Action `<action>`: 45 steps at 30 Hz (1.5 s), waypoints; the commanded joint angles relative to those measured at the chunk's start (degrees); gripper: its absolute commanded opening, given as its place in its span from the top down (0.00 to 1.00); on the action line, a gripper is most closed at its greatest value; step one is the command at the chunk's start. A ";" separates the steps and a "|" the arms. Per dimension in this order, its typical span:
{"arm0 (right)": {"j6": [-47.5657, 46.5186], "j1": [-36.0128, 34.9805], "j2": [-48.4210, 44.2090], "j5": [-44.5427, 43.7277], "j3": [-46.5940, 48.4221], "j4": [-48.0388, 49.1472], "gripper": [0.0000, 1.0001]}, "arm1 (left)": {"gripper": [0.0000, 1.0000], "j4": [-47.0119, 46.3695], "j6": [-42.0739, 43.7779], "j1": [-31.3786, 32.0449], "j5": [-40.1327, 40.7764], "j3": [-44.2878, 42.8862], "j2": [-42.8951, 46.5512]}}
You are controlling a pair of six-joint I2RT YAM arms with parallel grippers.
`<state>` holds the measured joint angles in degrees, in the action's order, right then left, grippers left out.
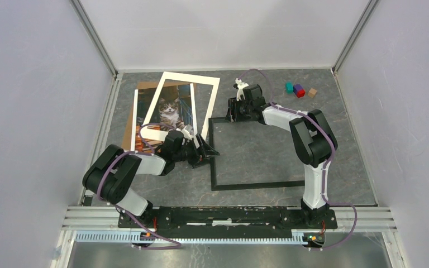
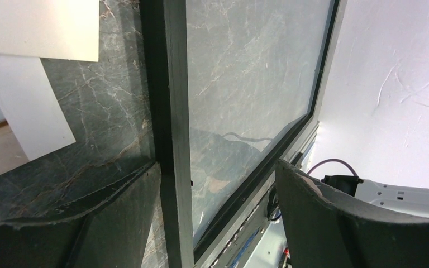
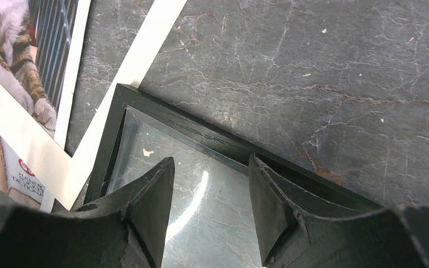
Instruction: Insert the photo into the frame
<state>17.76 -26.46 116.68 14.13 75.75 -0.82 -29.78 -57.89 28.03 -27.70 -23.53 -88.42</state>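
1 frame [image 1: 257,185] is laid flat at the middle of the desk [image 1: 346,139], its edges nearly square to the desk's edges. Its longer side appears to run left to right, though this cannot be told for certain. 1 clear pane [image 3: 145,139] is seen inside it.

The left jaws are set apart astride the frame's left rail, which passes between them unpinched. The right jaws are also apart, poised over the pane at the frame's far left corner, with nothing clamped.

1 photo [image 1: 169,111] is found toward the far left corner of the desk, outside the frame. Its long axis runs near to far, and the cat's head is turned to the far edge. It is overlaid by 1 white mat [image 1: 209,97], whose right strip lies just beside the frame's far left corner. 1 brown board [image 1: 145,89] is seen beneath both.

Small coloured blocks [image 1: 299,90], at least 3, are grouped near the far right corner, well apart from the frame.
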 commanded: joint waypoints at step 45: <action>-32.95 -0.69 6.97 16.17 20.36 -27.13 0.41 | 0.66 22.81 6.56 -0.35 18.05 -7.12 -8.99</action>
<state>-10.35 -26.89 121.82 27.97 92.42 -25.63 -17.85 -57.52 27.83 -19.92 -32.03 -93.58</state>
